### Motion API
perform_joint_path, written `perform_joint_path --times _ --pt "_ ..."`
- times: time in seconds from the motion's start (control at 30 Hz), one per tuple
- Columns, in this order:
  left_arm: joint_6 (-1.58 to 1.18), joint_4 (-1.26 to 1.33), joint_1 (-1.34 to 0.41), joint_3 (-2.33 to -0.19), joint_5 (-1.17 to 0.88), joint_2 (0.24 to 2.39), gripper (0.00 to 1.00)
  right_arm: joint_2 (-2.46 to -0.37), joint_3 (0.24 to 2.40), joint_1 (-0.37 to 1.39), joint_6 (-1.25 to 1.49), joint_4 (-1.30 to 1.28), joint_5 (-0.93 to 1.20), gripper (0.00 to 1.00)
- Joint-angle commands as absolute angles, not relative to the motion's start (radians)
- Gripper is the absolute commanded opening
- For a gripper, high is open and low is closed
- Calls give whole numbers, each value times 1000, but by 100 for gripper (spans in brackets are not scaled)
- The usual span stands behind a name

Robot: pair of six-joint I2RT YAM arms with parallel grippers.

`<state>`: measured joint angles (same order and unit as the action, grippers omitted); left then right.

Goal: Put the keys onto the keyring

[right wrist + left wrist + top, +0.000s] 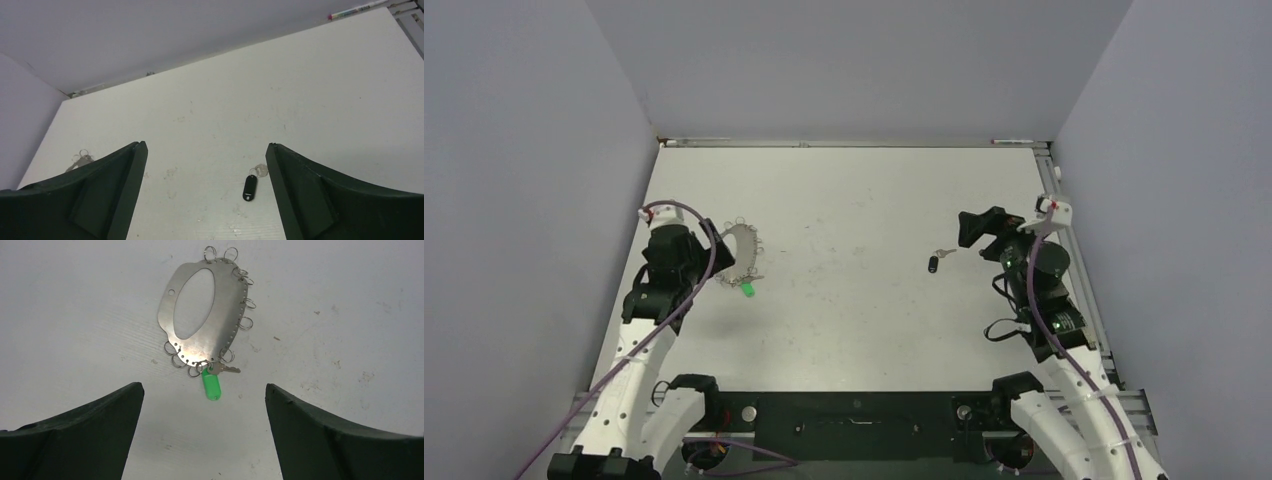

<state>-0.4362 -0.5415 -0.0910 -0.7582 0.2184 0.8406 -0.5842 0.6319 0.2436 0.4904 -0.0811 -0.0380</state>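
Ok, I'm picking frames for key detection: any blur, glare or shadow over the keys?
Left wrist: sharp, the keyring shows mild sheen, not blown out. Right wrist: the black-headed key is small but crisp. Top external: even light, but both are too tiny for detail.

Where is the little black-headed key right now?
In the top view the black-headed key lies on the right side of the table, just off the open right gripper, far from the keyring on the left.

Even, diffuse overhead light; table point(854, 300) bright, near white. Faint soft shadow left of centre, top view. Mild sheen on keyring point(210, 342). All views sharp.
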Motion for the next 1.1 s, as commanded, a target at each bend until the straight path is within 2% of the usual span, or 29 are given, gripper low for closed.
perform_joint_path --times 0.0,0.03,0.13,0.2,0.33,0.5,0.57,0.7,0.93,1.07 --pt "-639 -363 -108 -762 128 823 88 -786 753 253 484 -188 -8 95" --pt "-659 -315 -157 -754 167 844 89 -805 753 261 501 -182 -8 96" --pt "-612 -305 -320 -822 481 979 93 -826 757 322 513 -170 -38 98" --pt "-615 -304 -327 -854 542 1088 93 -835 787 378 502 -225 -91 98" --pt "-575 -188 -230 -882 452 1269 91 -816 800 443 488 -296 -156 98" --pt "-561 -71 -112 -890 235 1409 90 -786 781 452 487 -318 -104 98" --pt "-552 -49 -113 -906 240 1451 89 -789 778 457 490 -322 -85 98" --pt "-580 -165 -103 -1031 331 1571 86 -812 787 474 494 -336 -79 98" --pt "-567 -104 -99 -1074 314 1687 79 -805 820 520 502 -379 -68 98" --pt "-581 -101 -100 -1092 257 1735 69 -784 835 541 510 -408 -76 98"
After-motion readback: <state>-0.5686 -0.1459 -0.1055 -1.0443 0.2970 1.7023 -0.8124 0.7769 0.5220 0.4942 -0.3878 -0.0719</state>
